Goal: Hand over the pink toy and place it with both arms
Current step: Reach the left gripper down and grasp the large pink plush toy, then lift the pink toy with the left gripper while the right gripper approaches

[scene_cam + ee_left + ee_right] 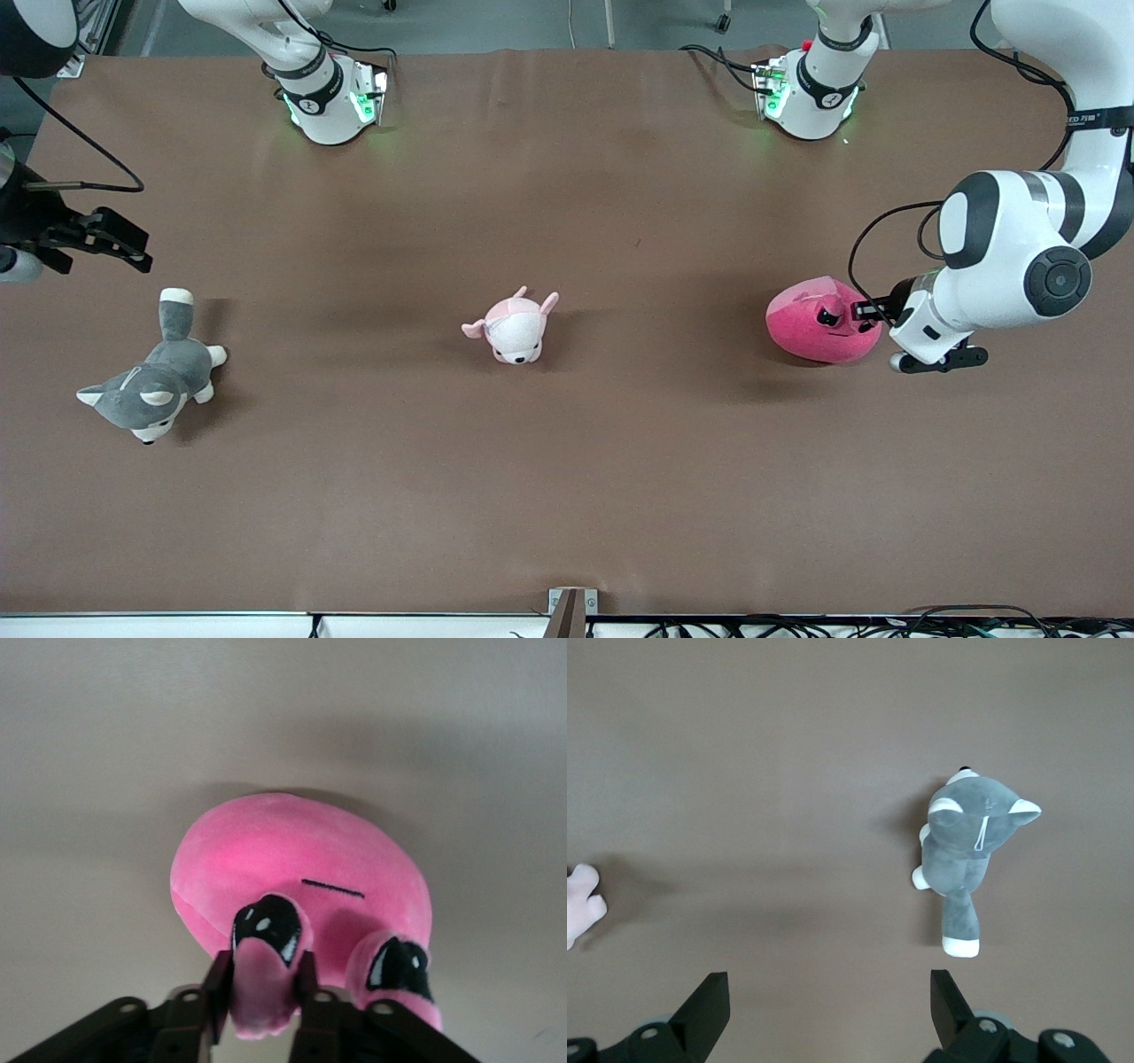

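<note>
My left gripper (852, 312) is down on the pink toy (815, 323), my fingers (217, 988) pinched narrow on one of its rounded nubs, the one with a dark eye on it; through my left wrist camera that nub bulges out between the two black pads. The pink toy (292, 859) rests on the brown table (567, 461) toward my left arm's end, well apart from the pale pink-and-white plush (514, 329) that lies mid-table. I take that small plush as my landmark: the pink toy sits about level with it, no nearer to the front camera. The grey-and-white husky (152, 381) lies well away from it toward my right arm's end, a little nearer to the front camera.

My right gripper (111, 239) waits in the air with its fingers (704, 1014) spread wide and nothing between them, over the table beside the husky (970, 846), with an edge of the small plush (580, 904) showing in my right wrist camera.
</note>
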Motion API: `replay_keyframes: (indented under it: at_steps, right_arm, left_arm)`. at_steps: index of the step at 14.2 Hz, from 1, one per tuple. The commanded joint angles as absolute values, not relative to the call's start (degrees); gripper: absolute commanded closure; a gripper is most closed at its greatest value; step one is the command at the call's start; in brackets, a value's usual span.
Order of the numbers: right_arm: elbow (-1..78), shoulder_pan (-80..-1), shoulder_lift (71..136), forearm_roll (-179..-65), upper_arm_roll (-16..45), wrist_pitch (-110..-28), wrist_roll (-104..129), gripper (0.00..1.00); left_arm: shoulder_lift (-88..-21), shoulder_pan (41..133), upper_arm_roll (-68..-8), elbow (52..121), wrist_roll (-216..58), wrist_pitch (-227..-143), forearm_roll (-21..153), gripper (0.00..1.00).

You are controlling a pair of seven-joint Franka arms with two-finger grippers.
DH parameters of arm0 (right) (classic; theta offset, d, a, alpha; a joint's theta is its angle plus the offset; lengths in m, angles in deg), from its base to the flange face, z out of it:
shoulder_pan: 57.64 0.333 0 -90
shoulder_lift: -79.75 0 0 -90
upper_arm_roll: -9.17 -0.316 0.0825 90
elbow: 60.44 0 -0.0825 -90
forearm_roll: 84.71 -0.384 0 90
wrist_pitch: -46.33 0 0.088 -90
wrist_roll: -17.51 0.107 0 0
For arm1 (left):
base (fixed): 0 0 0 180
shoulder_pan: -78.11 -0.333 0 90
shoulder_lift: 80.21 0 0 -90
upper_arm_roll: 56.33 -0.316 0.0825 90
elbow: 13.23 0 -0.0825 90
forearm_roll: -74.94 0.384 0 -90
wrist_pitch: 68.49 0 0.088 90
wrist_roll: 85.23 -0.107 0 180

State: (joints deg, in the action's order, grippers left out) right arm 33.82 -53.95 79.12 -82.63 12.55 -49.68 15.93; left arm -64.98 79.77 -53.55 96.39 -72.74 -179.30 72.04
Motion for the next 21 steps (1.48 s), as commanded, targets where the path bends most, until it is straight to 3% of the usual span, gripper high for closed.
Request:
replay_keyframes:
  at_steps: [1, 5, 7, 10, 13, 16, 21]
  right_arm:
    - [34.3, -52.7, 79.2, -84.0, 12.6, -49.2, 16.5, 0.0]
    - [34.2, -53.2, 80.3, -90.2, 12.7, -48.9, 16.5, 0.0]
    - [34.2, -52.8, 80.3, -92.9, 12.6, -48.2, 16.4, 0.0]
    - [34.1, -53.4, 81.7, -107.3, 12.8, -43.1, 16.1, 0.0]
    - [33.3, -52.5, 81.9, -109.8, 12.8, -43.1, 16.7, 0.0]
    - [32.6, -52.4, 83.3, -110.3, 12.6, -43.5, 16.6, 0.02]
    - [32.6, -51.1, 85.1, -116.5, 12.5, -43.4, 16.5, 0.0]
  left_arm:
    - [-65.2, 81.4, -53.5, 93.7, -66.1, -179.1, 71.6, 1.0]
    - [-66.6, 81.4, -51.2, 90.9, -64.8, -178.0, 71.5, 1.0]
    - [-67.1, 81.4, -48.0, 86.5, -60.2, -173.1, 71.5, 1.0]
    - [-67.1, 81.4, -42.6, 79.4, -54.5, -168.0, 69.4, 1.0]
    - [-67.1, 81.6, -36.0, 72.7, -46.5, -165.3, 66.2, 1.0]
    - [-66.2, 82.5, -26.6, 69.1, -37.0, -165.5, 66.4, 1.0]
    - [-64.3, 92.9, -25.2, 66.3, -27.7, -173.9, 66.4, 1.0]
